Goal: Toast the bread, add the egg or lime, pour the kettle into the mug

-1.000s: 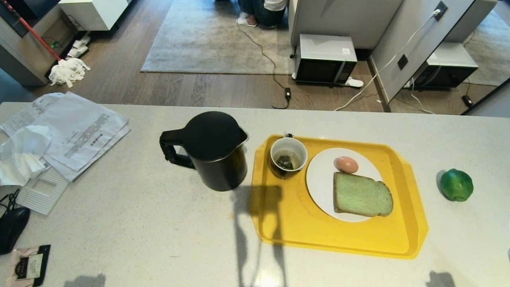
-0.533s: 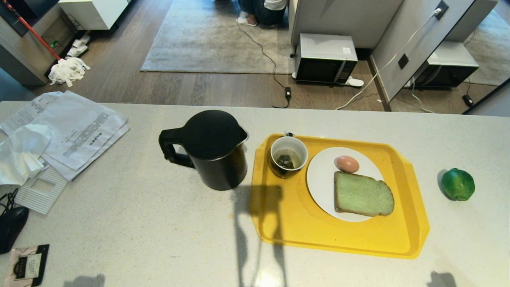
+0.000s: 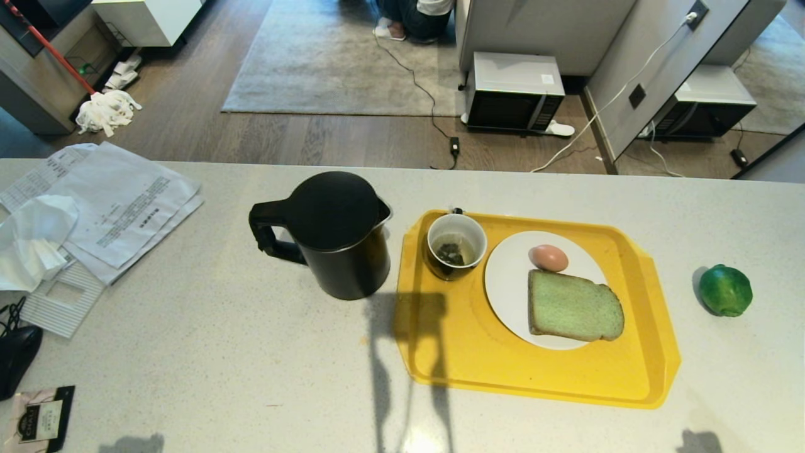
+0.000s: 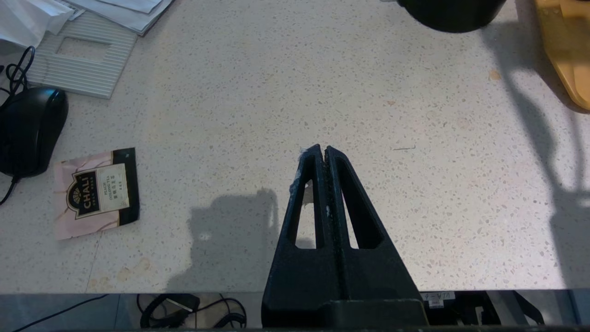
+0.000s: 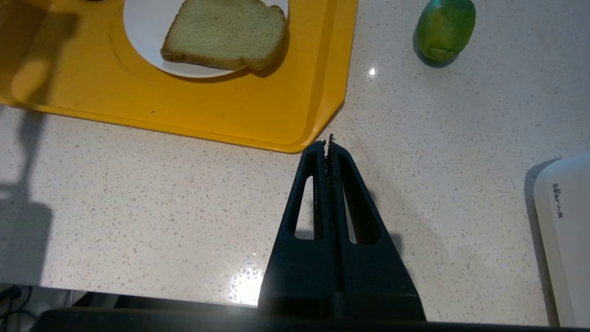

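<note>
The bread (image 3: 575, 306) (image 5: 226, 33) lies on a white plate (image 3: 509, 277) in a yellow tray (image 3: 465, 358), with a brown egg (image 3: 549, 257) beside it. A dark mug (image 3: 456, 246) with a tea bag inside stands in the tray's far left corner. The black kettle (image 3: 336, 236) stands just left of the tray, handle to the left. The lime (image 3: 726, 290) (image 5: 445, 28) rests on the counter right of the tray. My left gripper (image 4: 325, 150) hangs shut and empty over bare counter near the front edge. My right gripper (image 5: 328, 143) is shut and empty by the tray's near right corner.
Papers (image 3: 119, 207) and a white tissue (image 3: 31, 242) lie at the counter's far left, with a black mouse (image 4: 30, 129) and a tea sachet (image 4: 97, 191) nearer the front. A white appliance (image 5: 564, 230) sits at the right edge. A person (image 3: 415, 16) sits on the floor beyond.
The whole head view has shifted slightly: the counter's things sit a little higher and wider apart in the picture. Nothing on the counter has moved, and both grippers stay shut.
</note>
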You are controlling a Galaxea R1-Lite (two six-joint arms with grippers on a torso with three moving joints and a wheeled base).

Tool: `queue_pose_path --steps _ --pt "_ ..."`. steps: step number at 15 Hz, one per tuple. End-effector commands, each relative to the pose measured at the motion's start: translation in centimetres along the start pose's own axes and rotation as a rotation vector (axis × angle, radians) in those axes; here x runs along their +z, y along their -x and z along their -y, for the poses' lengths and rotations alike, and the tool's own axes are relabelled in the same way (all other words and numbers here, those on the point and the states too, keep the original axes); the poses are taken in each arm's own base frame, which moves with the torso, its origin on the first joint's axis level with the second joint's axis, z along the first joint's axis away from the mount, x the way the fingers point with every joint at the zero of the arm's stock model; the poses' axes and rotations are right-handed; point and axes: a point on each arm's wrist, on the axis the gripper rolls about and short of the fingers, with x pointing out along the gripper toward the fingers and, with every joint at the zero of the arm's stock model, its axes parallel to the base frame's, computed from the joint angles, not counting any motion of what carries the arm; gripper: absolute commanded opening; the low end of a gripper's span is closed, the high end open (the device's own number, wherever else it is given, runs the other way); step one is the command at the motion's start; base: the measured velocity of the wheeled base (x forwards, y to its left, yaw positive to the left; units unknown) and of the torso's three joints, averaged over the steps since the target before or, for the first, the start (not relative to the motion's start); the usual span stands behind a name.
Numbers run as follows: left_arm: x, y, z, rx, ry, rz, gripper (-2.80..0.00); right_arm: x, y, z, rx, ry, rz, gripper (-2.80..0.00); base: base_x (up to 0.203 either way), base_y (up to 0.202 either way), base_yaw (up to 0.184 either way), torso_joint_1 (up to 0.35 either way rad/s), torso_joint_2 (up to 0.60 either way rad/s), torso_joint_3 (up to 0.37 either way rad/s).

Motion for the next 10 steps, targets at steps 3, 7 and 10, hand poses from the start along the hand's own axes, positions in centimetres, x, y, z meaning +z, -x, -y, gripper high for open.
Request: queue_pose_path --steps 3,7,10 --pt "0.00 -0.01 0.00 -0.001 0.000 -0.001 -2.80 0.00 -0.01 0.00 0.001 0.000 -0.001 -2.80 0.000 0.000 0.000 -0.061 0.13 0.067" --pt "0.00 -0.01 0.00 0.000 0.000 -0.001 -2.80 -0.03 -0.02 0.00 0.002 0.000 -0.002 -2.80 0.000 0.000 0.000 -0.062 0.13 0.074" --pt "0.00 -0.01 -0.01 0.002 0.000 -0.001 -2.80 0.00 -0.01 0.00 0.002 0.000 -0.001 -2.80 0.000 0.000 0.000 -0.053 0.12 0.059"
